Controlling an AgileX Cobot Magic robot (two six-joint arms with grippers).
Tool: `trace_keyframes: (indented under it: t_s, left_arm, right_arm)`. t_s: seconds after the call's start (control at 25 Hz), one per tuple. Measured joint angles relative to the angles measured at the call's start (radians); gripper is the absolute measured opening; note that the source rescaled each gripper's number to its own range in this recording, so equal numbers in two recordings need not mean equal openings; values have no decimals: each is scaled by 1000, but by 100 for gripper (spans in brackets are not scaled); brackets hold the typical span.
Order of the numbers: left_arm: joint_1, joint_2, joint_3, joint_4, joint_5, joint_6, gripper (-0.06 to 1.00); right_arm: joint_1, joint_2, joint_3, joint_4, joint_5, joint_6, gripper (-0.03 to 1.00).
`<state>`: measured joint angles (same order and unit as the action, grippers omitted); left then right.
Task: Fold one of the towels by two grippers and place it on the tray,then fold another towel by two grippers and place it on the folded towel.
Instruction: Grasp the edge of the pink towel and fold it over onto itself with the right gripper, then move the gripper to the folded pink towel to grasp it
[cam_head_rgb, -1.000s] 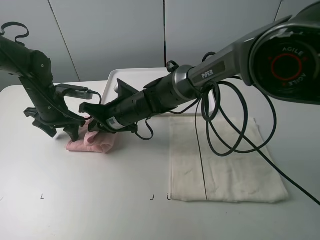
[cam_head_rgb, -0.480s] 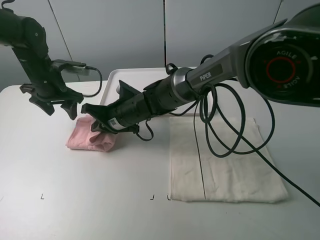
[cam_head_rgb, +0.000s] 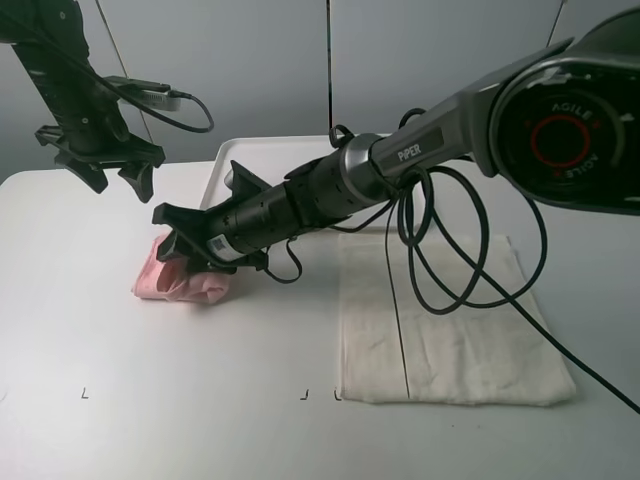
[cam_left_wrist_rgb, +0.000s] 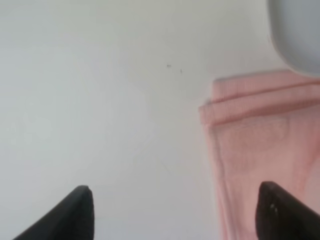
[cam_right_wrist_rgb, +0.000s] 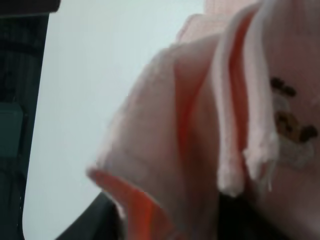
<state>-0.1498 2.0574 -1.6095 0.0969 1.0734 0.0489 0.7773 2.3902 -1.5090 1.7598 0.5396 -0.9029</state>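
Pink towel (cam_head_rgb: 160, 283): folded bundle on the worktop (cam_head_rgb: 180, 400), near the tray (cam_head_rgb: 262, 152) corner.
Right gripper (cam_head_rgb: 183, 243): at the pink towel; opening, letting go of it.
Left gripper (cam_head_rgb: 113, 182): wide, empty, high above.
Cream towel (cam_head_rgb: 450, 330): flat, well apart.

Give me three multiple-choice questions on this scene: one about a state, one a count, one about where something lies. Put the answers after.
1. The left end effector is:
A. shut on a towel
B. open and empty, raised above the table
C. lying flat on the table

2. How many towels are in view?
A. one
B. two
C. three

3. The pink towel lies:
A. on the table, left of the cream towel
B. on top of the cream towel
C. draped over the left end effector

Answers:
1 B: its fingers stand apart with nothing between them.
2 B: one is pink, one is cream.
3 A: the high view shows it on the table, apart from the cream towel.
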Motion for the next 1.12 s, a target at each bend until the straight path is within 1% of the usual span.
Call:
trace_keyframes:
  t_s: [0.16,0.2,0.24,0.32,0.36,0.4,0.48,0.56,0.68,0.84,0.92,1.0,1.12]
  left_arm:
    - [0,0,-6,0,13,7,85]
    - [0,0,-6,0,13,12,85]
    - [0,0,-6,0,13,17,85]
    - [0,0,-8,0,13,24,85]
    - [2,0,-8,-2,13,28,85]
    - [4,0,-8,-9,11,30,85]
    - [14,0,-8,-17,11,32,85]
    - [25,0,-8,-20,11,32,85]
    - [42,0,-8,-39,11,34,85]
    - [58,0,-8,-47,15,36,85]
    - [60,0,-8,-47,19,36,85]
    - [60,0,-8,-47,21,38,85]
    - [60,0,-8,-47,21,40,85]
  right_arm:
    - [28,4,-47,-2,-10,4,52]
    - [32,4,-57,-2,-8,4,53]
    - [36,4,-61,-2,1,0,56]
    - [36,4,-65,-5,25,-15,68]
    - [38,4,-67,-28,26,-17,74]
    - [38,0,-67,-63,27,-14,80]
    - [38,-17,-67,-152,27,13,85]
    - [38,-48,-67,-265,14,58,86]
    - [38,-104,-67,-440,-20,161,87]
    - [29,-149,-67,-656,-25,336,87]
    - [4,-152,-67,-733,0,441,87]
    - [-33,-152,-67,-793,28,511,87]
    - [-94,-146,-69,-822,52,580,87]
